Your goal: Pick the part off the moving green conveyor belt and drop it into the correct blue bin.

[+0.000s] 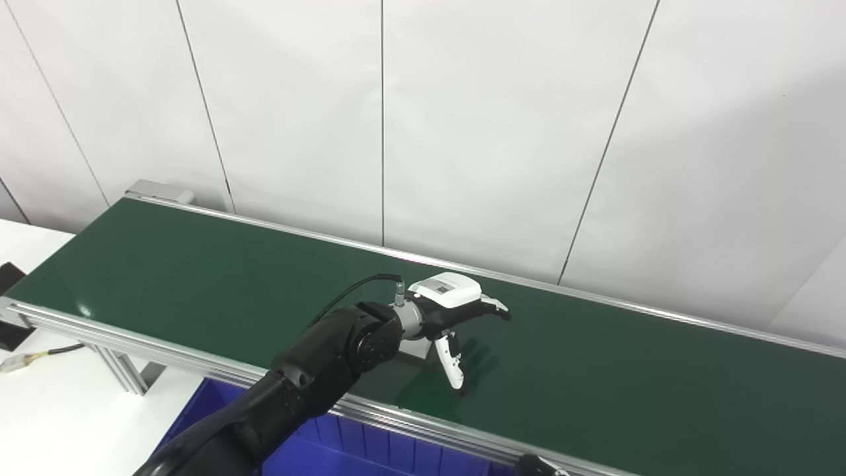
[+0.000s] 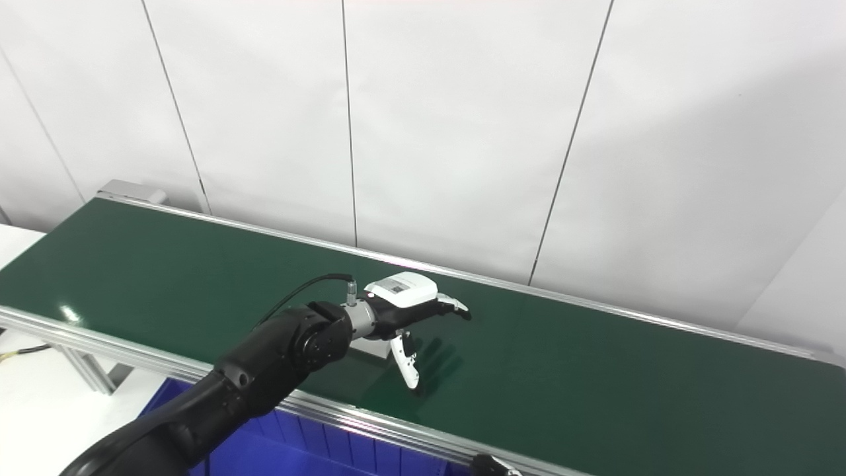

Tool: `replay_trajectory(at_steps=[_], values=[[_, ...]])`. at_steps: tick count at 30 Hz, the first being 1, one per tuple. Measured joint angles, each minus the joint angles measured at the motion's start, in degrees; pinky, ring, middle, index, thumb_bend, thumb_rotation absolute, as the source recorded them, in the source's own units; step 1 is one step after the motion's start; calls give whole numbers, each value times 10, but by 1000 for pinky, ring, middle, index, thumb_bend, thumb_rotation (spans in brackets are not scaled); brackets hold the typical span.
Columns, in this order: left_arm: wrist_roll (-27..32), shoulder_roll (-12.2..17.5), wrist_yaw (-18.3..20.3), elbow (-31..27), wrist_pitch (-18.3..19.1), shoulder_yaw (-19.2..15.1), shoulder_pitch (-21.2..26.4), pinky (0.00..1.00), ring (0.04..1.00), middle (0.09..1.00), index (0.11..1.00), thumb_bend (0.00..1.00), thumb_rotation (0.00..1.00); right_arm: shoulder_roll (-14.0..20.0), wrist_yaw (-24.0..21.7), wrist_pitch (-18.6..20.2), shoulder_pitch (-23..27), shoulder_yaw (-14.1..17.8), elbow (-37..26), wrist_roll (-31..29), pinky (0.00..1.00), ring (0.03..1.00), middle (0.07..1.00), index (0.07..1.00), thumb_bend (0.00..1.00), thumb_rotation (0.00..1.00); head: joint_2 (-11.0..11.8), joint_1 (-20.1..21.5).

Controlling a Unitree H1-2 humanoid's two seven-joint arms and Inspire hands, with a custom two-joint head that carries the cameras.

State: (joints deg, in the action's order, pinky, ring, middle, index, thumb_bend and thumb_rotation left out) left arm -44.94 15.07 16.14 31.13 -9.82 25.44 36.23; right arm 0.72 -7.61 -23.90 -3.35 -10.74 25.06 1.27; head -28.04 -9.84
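Note:
The green conveyor belt (image 1: pixel 198 264) runs from upper left to lower right. My left hand (image 1: pixel 456 311) hovers low over its middle, open, with the fingers (image 2: pixel 453 305) stretched forward and the thumb (image 1: pixel 451 360) pointing down at the belt. A small grey part (image 1: pixel 413 349) lies on the belt just under the wrist, half hidden by it, and the hand holds nothing. A blue bin (image 1: pixel 344 449) sits below the belt's near rail. At the bottom edge a small dark piece (image 1: pixel 537 466), possibly my right hand, barely shows.
The belt's aluminium near rail (image 1: pixel 132 347) and its legs stand between me and the belt. A white table (image 1: pixel 59 410) at the left carries a cable with a connector (image 1: pixel 26 360). White wall panels close off the far side.

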Motion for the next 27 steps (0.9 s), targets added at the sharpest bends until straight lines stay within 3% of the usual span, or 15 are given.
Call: replay_trajectory(at_steps=[9,21,27], values=[[-1,-2,2,39,13,18,18,711,878,937,892,1000,263,-2,12,0,-3,-9,-4,2,659,745,833,747,959,144,-2,5],[-13,-2,-25,47,23,39,21,784,916,943,900,1000,295,-2,22,0,-8,-18,-8,2,669,752,839,750,947,134,-5,11],[-32,-2,-43,56,34,49,24,775,884,904,851,990,176,-4,23,0,-11,-19,-10,2,661,749,839,751,947,138,-8,17]])
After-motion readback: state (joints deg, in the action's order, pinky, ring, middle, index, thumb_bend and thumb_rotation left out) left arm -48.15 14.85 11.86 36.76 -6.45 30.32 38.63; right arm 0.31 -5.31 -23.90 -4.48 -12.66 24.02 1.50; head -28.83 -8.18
